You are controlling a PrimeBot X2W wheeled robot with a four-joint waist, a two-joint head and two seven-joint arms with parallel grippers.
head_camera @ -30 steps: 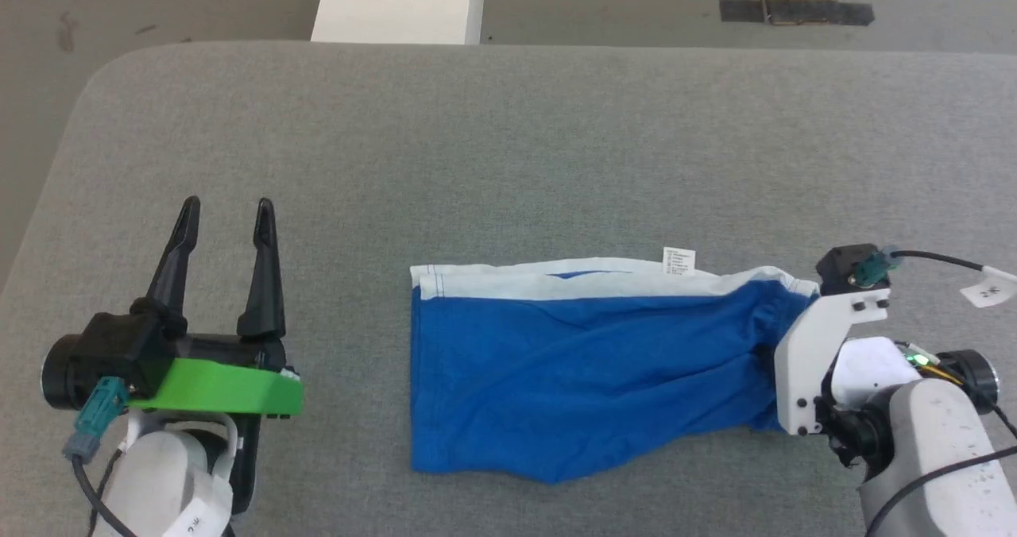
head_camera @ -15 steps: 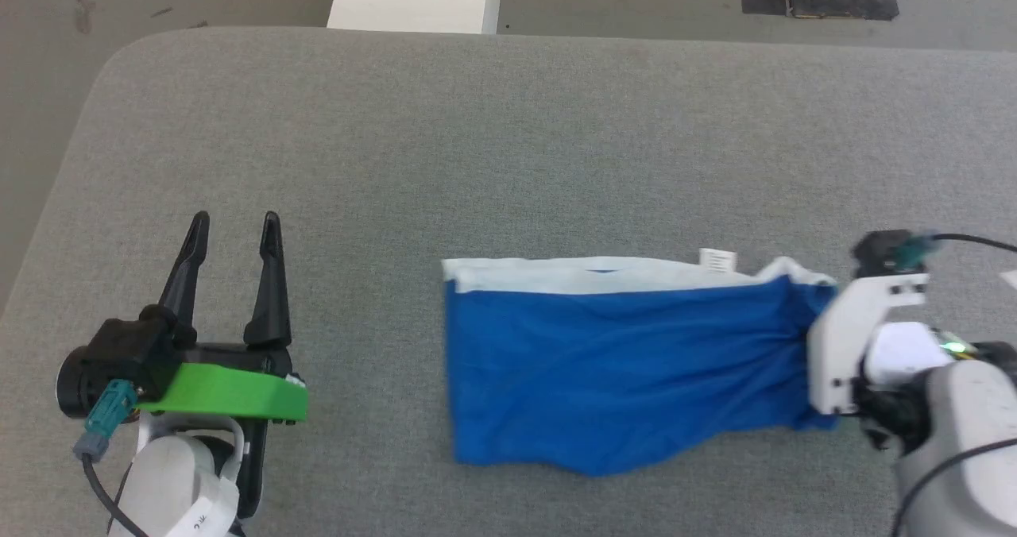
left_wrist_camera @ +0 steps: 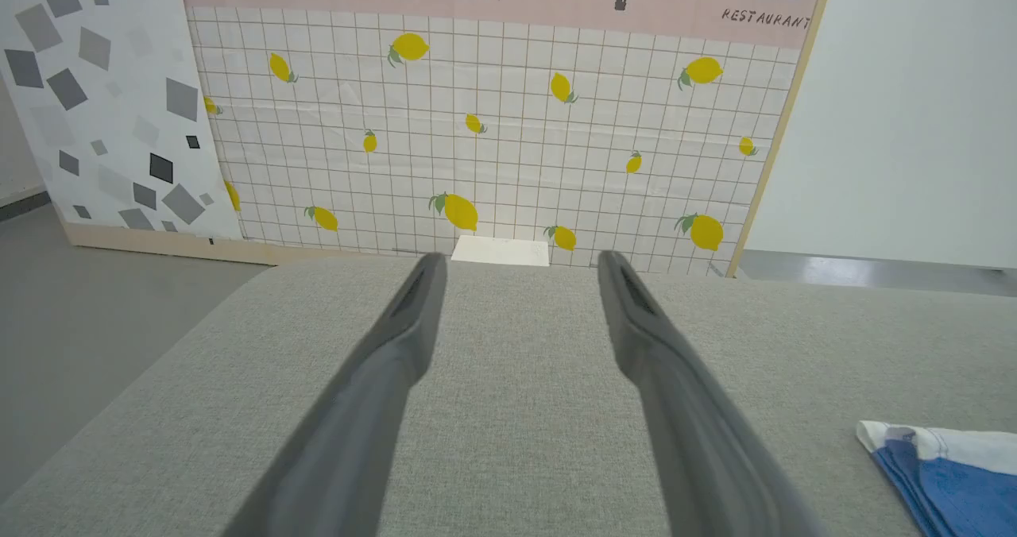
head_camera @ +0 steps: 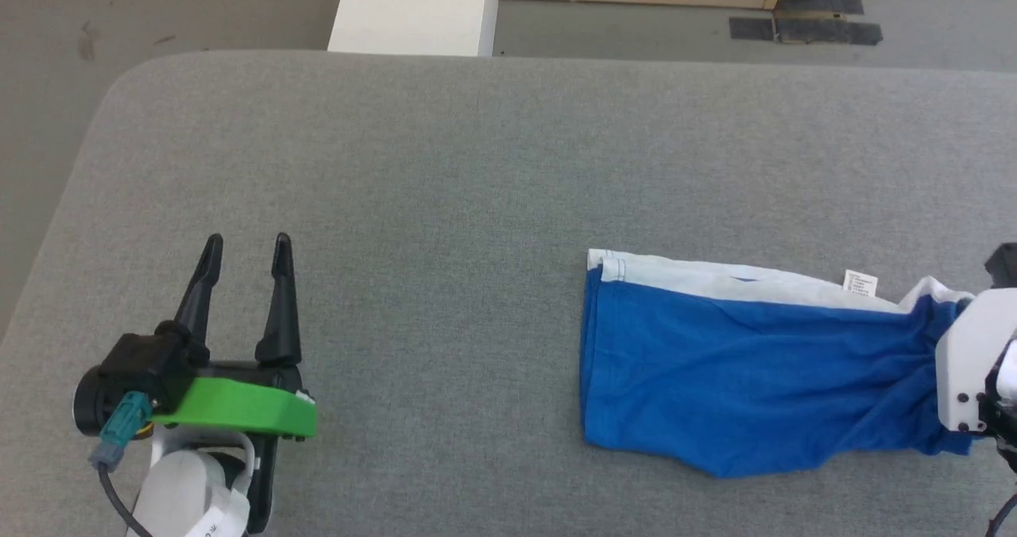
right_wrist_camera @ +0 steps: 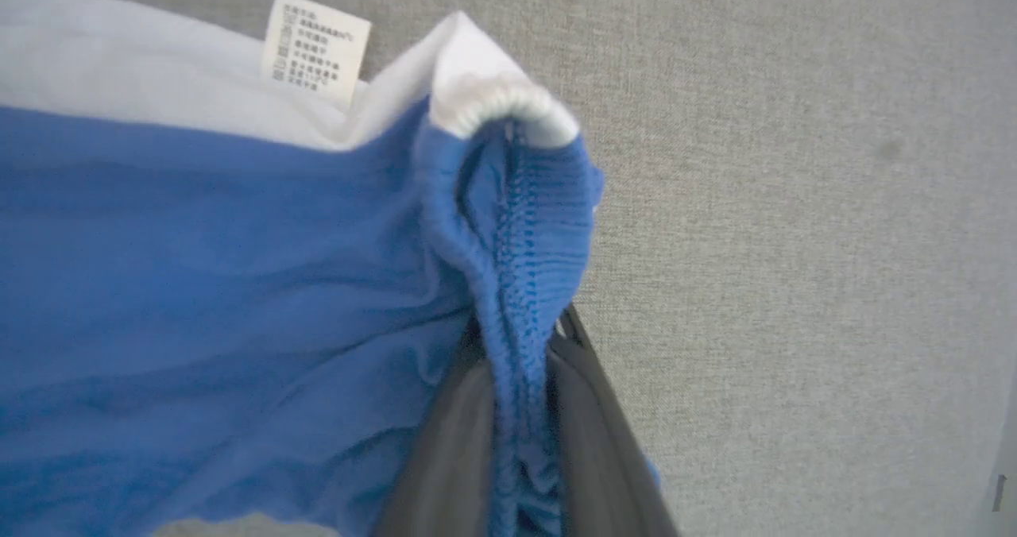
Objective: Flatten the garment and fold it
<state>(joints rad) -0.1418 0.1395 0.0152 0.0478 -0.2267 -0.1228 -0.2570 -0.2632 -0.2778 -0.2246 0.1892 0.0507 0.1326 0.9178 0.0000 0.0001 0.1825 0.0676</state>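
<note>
Garment [head_camera: 755,378], one only, pinched at its edge by right end effector [right_wrist_camera: 522,329]; left end effector [head_camera: 248,243] gapes empty.

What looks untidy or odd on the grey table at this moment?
The blue garment is not flat: its right end is bunched and pinched in the right gripper, creases spread from there, and its lower edge slants. Nothing looks spilled or damaged.
</note>
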